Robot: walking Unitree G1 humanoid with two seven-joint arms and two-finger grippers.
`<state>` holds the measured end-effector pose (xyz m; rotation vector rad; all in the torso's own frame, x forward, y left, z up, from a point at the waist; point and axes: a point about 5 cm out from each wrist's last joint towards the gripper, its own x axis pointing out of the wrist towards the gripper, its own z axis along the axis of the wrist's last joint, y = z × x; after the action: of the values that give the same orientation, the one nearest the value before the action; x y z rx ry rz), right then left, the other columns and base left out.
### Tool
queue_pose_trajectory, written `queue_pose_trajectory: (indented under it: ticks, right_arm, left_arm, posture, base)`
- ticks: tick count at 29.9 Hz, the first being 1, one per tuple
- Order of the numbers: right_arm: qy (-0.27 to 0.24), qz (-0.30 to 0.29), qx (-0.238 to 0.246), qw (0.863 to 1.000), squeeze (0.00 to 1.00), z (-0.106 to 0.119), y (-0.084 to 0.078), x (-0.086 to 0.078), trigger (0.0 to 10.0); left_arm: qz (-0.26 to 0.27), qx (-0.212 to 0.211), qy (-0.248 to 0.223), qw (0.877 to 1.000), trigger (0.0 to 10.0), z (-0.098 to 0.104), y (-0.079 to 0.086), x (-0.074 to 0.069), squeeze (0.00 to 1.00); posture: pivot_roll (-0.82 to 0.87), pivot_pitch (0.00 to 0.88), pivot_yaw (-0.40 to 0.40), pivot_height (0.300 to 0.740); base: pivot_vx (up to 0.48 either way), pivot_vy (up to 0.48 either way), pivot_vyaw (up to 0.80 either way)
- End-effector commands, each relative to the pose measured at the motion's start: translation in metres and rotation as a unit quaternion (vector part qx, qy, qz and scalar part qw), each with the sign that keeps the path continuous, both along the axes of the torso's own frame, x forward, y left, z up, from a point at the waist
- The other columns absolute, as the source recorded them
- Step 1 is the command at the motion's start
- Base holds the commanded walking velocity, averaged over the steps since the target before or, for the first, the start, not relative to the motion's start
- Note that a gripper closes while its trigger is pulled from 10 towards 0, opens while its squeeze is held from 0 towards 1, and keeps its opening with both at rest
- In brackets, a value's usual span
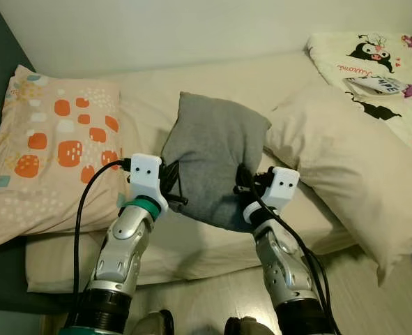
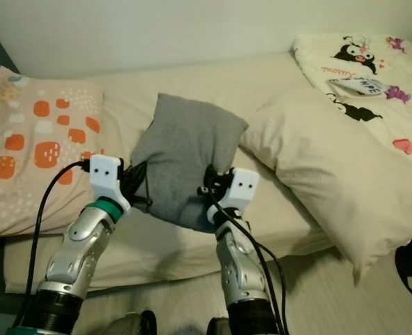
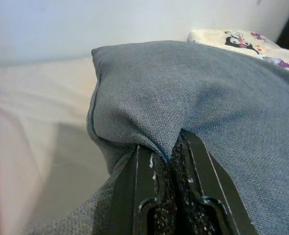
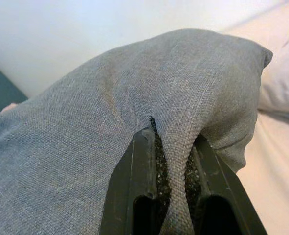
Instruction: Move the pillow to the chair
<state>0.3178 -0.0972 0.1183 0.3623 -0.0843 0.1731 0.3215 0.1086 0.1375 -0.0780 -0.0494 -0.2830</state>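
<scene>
Looking down from the head camera, we see the grey pillow [image 1: 215, 159] held up between our two arms, above the front edge of the cream bed [image 1: 212, 244]. Our left gripper [image 1: 172, 187] has clamped onto the pillow's left edge, and our right gripper [image 1: 242, 183] has clamped onto its lower right edge, so the pillow hangs tilted between them with its top corner leaning toward the wall [image 1: 192, 28]. In the left wrist view, our two black fingers [image 3: 134, 196] are drawn close together with a fold of the grey fabric pinched between them, and the pillow's corner bulges just beyond the fingertips. In the right wrist view the same holds: a ridge of grey cloth runs down between the black fingers [image 4: 134, 191], which press it from both sides. To the left of the held pillow lies a pale pillow with orange patches [image 1: 49, 157], flat on the bed and apart from our left gripper. To the right lies a large cream pillow [image 1: 345, 160], near the grey pillow's right side. Beyond it, at the far right, a cartoon-printed blanket [image 1: 380, 70] spreads over the bed. Black cables [image 1: 80, 230] run along both silver arms.
</scene>
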Motion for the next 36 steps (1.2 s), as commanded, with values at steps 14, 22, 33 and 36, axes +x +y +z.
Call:
queue_pose_trajectory:
  ticks: [14,22,33,36]
  right_arm:
    - [-0.016,-0.01,0.022,1.0,0.0,0.001,0.012,-0.006,10.0]
    - [-0.021,-0.024,0.018,0.999,0.0,-0.002,0.01,-0.007,10.0]
    - [-0.03,-0.019,0.002,0.999,0.0,0.0,0.012,-0.011,10.0]
    - [-0.035,-0.017,-0.007,0.999,0.0,0.003,0.009,-0.011,10.0]
  left_arm:
    - [0.01,0.026,-0.049,0.998,10.0,0.021,0.011,0.009,0.0]
    - [0.025,0.024,-0.053,0.998,10.0,0.021,0.013,0.004,0.0]
    - [0.034,0.015,-0.058,0.998,10.0,0.021,0.012,0.002,0.0]
    - [0.035,0.008,-0.063,0.997,10.0,0.021,0.011,0.0,0.0]
  posture:
    - [0.03,0.023,0.099,0.74]
    - [0.06,0.017,0.1,0.74]
    - [0.04,0.04,0.08,0.74]
    - [0.02,0.048,0.066,0.74]
  base:
    - [0.0,0.0,-0.8]
    - [0.0,0.0,-0.8]
    - [0.0,0.0,-0.8]
    - [0.0,0.0,-0.8]
